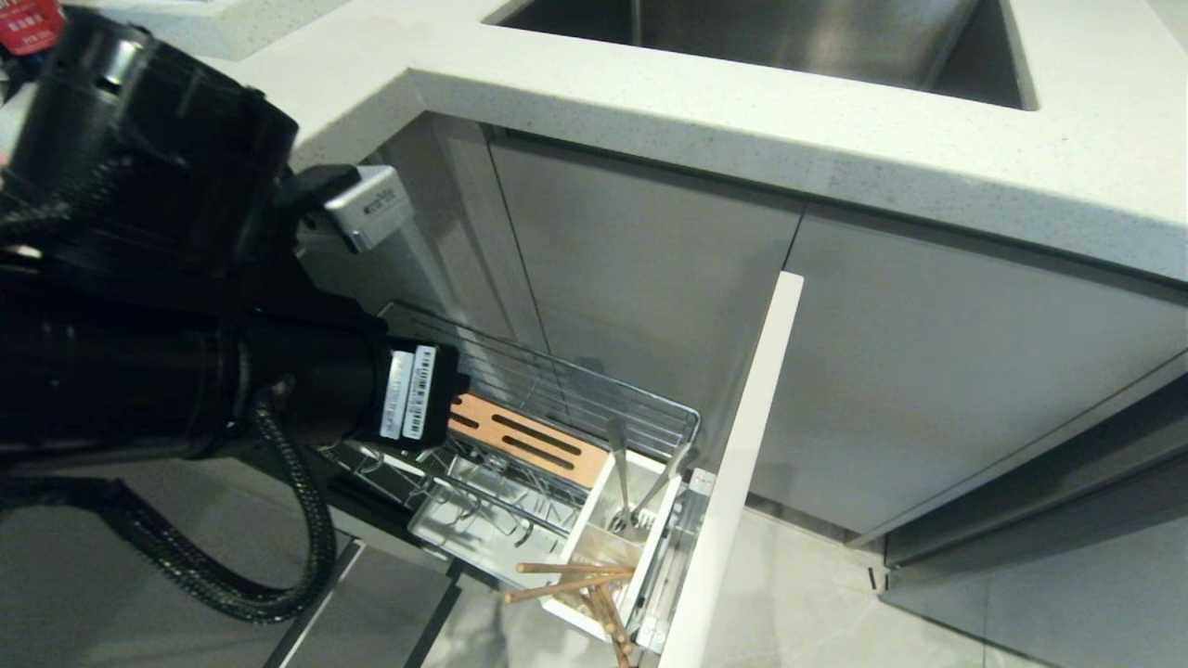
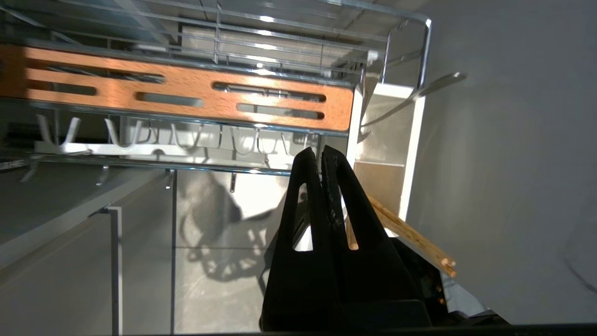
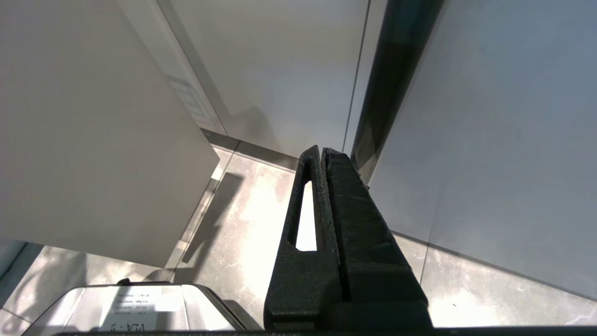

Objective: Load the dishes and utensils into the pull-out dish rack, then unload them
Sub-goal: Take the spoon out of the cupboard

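The left gripper (image 2: pixel 321 154) shows clearly only in the left wrist view, its two black fingers (image 2: pixel 345 186) pressed together with nothing between them. It hangs just outside the near rail of the pull-out dish rack (image 2: pixel 406 28). In the head view the left arm (image 1: pixel 186 371) fills the left side and hides most of that gripper.

Closest to the head camera, the wooden chopsticks (image 1: pixel 571 580) lie in the near compartment of the white utensil caddy (image 1: pixel 594 529). They are splayed: some lie roughly level with tips toward the left, others run down and forward past the caddy's near edge. The left wrist view shows only their squared ends (image 2: pixel 415 240) jutting from behind the fingers.

One compartment farther back, two metal utensils (image 1: pixel 620 482) stand leaning apart. Their handles angle up and away from the camera; which of them is the spoon is hard to tell. Beside the caddy runs the slotted wooden strip (image 1: pixel 524 436), its long axis along the rack. Below it sits a row of bare plate prongs (image 2: pixel 186 140). The white drawer front (image 1: pixel 742 464) stands at the rack's right end.

The right gripper (image 3: pixel 322 151) appears only in its own wrist view, fingers pressed together and empty. It hangs over floor tiles (image 3: pixel 242 224) beside grey cabinet panels (image 3: pixel 489 140). Farthest off lies the speckled countertop (image 1: pixel 742 102) with a steel sink (image 1: pixel 789 37).
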Controlling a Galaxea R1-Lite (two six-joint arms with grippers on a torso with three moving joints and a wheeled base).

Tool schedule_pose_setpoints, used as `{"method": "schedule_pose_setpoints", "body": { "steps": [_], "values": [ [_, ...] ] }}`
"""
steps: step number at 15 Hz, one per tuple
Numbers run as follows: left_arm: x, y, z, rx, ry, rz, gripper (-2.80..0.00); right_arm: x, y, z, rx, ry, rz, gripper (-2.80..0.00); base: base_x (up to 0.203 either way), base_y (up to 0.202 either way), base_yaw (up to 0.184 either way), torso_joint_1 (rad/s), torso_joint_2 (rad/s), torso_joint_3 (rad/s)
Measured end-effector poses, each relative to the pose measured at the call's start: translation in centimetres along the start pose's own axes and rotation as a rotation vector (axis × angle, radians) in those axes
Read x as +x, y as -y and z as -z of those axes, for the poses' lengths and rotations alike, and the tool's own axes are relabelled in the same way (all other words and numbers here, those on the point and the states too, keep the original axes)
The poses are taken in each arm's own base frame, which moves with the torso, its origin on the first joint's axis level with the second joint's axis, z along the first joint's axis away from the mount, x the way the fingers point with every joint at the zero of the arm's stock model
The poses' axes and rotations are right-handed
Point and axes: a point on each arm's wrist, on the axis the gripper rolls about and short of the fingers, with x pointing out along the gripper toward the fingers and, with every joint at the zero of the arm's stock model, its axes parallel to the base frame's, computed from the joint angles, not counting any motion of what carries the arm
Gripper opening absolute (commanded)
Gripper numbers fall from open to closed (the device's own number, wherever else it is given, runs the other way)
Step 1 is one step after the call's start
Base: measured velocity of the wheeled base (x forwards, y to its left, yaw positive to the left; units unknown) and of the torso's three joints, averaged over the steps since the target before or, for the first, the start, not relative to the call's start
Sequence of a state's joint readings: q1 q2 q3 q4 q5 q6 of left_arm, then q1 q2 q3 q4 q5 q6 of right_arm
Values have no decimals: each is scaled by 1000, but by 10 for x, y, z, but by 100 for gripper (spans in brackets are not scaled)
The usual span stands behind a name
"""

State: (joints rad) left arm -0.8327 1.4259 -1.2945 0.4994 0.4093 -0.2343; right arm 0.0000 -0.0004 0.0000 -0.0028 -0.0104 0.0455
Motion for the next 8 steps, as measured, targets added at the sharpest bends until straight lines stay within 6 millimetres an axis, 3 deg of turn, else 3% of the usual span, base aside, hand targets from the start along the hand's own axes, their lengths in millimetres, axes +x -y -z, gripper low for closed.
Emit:
{"method": "schedule_pose_setpoints", "body": {
  "steps": [3,8],
  "values": [
    [21,14,4,33,-31,-35,-280,0,0,0,0,0,0,-280,0,0,0,0,0,0],
    [57,37,-12,89,-46,-32,-280,0,0,0,0,0,0,-280,0,0,0,0,0,0]
  ]
}}
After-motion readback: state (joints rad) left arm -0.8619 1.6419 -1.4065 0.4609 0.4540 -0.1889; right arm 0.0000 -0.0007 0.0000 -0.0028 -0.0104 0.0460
